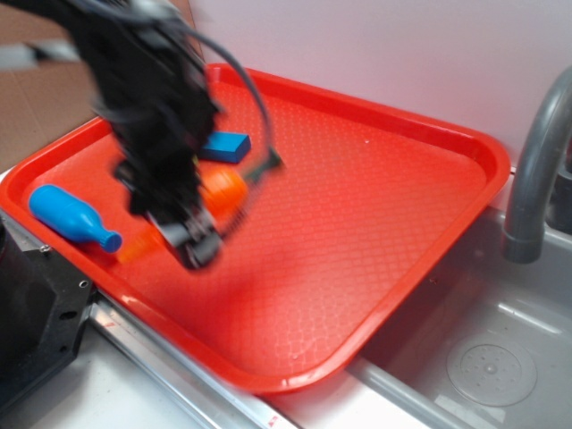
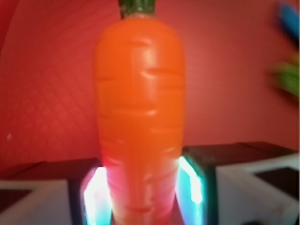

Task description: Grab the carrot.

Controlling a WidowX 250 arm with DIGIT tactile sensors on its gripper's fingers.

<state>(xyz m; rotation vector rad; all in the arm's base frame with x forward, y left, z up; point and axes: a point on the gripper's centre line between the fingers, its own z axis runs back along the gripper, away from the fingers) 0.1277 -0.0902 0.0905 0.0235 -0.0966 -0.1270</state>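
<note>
The carrot is glossy orange with a dark green stem. It lies slantwise over the left part of the red tray. My black gripper comes down from the upper left and is shut across its middle. In the wrist view the carrot fills the centre with its stem pointing away. My gripper clamps its narrower part, and both pads press on its sides. The arm is blurred, and I cannot tell whether the carrot is off the tray.
A blue bottle lies at the tray's left edge and a blue block sits behind the gripper. A grey faucet and a steel sink are on the right. Blurred green and blue shapes show at right in the wrist view.
</note>
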